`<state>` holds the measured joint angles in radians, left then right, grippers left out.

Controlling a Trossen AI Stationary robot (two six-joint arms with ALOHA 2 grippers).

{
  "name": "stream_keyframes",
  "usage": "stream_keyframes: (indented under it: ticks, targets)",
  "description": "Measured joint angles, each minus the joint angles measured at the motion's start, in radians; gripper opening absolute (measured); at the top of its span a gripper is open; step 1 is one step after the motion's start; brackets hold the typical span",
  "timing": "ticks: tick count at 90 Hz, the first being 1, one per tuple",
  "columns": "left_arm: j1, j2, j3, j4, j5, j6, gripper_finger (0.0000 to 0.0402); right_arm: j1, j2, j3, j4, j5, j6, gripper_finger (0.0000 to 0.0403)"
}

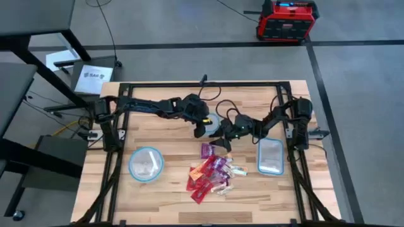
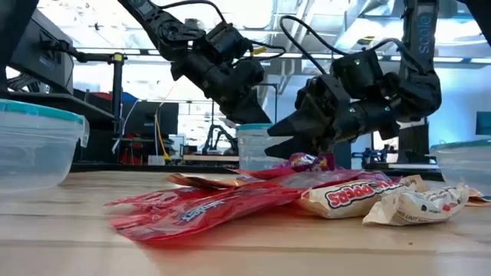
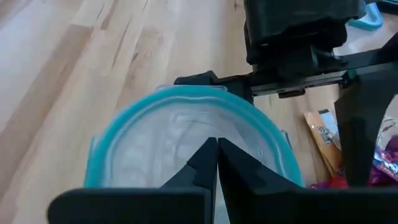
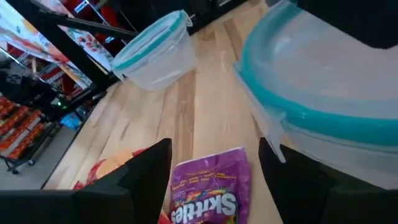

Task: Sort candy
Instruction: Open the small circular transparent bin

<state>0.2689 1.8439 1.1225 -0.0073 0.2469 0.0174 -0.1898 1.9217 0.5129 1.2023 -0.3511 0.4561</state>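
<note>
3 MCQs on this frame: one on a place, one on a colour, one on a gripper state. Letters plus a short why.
1. Where is the candy pile?
A. between round bowl and rectangular tub
B. inside the tub
C. off the table

2. Colour of the packet between the right gripper's fingers?
A. green
B. purple
C. blue

3. The left gripper's fingers are:
A. wide open
B. shut
C. out of view

Answers:
1 A: pile lies between round bowl and tub.
2 B: purple packet sits under the right gripper.
3 B: left gripper fingertips meet over a bowl.
</note>
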Motion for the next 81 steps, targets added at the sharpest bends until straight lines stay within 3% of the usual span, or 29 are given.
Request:
stream_keyframes:
  ticks: [21,37,81]
  targets:
    - [-0.003,0.002,-0.002,0.006,-0.005,-0.016,0.0,0.002,0.0,-0.001,0.07,0.004,-0.064,0.0222]
    - [-0.012,0.022,-0.013,-0.049,0.011,-0.022,0.0,0.02,-0.011,-0.045,0.301,-0.013,-0.176,0.0197]
    - [-0.015,0.001,0.006,-0.041,-0.036,-0.022,0.0,0.037,-0.062,-0.114,0.289,-0.002,-0.202,0.0182]
